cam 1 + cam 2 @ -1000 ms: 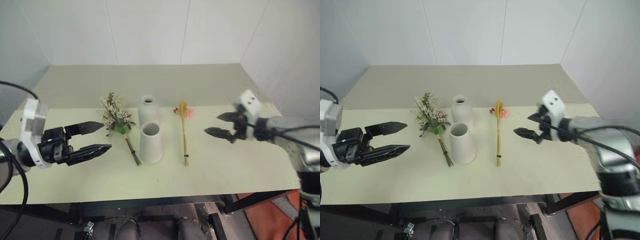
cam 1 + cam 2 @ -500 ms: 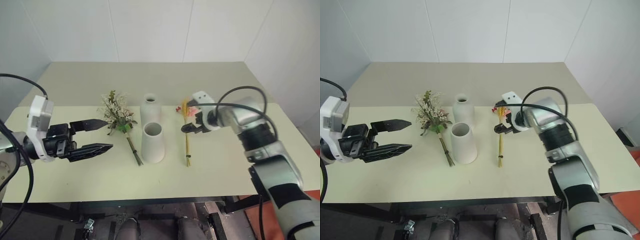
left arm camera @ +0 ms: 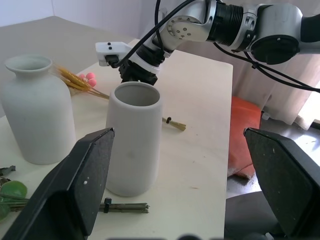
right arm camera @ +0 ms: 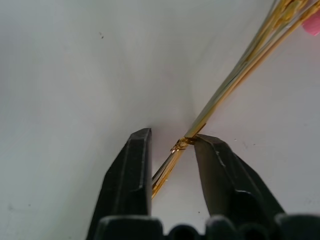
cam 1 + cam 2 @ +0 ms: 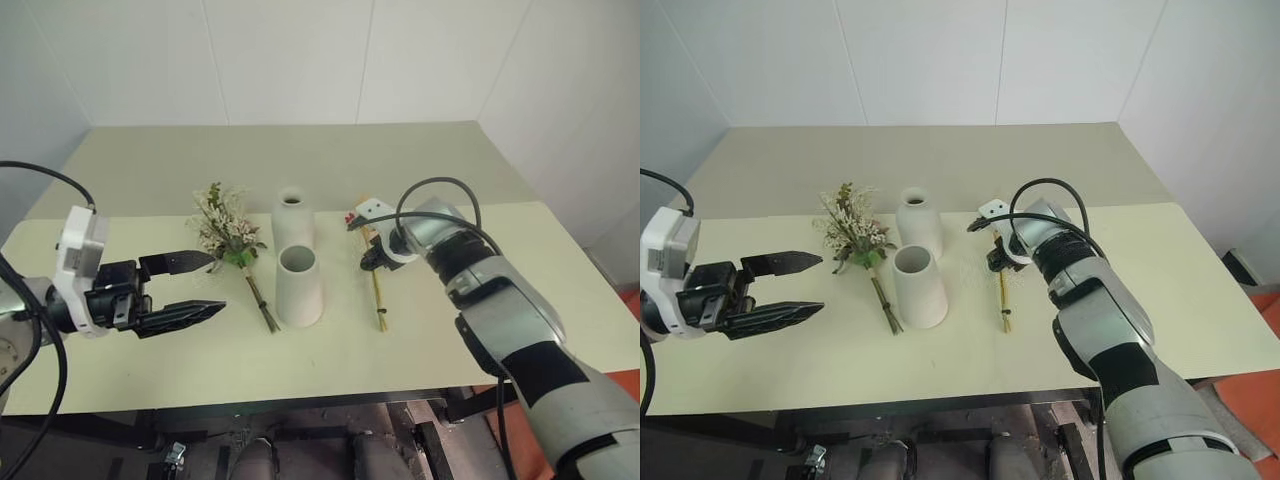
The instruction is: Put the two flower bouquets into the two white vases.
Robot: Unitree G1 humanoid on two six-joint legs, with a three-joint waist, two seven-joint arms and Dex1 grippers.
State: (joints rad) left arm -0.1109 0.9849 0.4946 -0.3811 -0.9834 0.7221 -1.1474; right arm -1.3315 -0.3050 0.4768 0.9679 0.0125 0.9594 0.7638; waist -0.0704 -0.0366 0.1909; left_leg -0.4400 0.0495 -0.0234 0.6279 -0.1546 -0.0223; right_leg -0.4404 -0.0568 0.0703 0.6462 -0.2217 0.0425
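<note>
Nothing placed yet: both bunches lie flat on the tabletop [image 5: 480, 330], both vases empty. Right claw [image 4: 172, 150] is down on the wheat bunch [image 5: 376, 270], its fingers narrow around the thin yellow stalks mid-stem, one finger touching them, gap on the other side; can't tell if the grip is firm, bunch not lifted. Left claw [image 5: 185, 288] wide and empty, hovering near the white bunch [image 5: 232, 245]. Wheat bunch is right of the vases, white bunch left of them. Bottle vase [image 5: 293, 218] stands just behind the cone vase [image 5: 299, 287], both upright. Vases matte white ceramic, smooth; bottle has a narrow neck, cone a wide mouth. Wheat stalks stiff, straw-like, pink blooms at the top; white bunch bushy, cream sprigs, green leaves, brown stems
</note>
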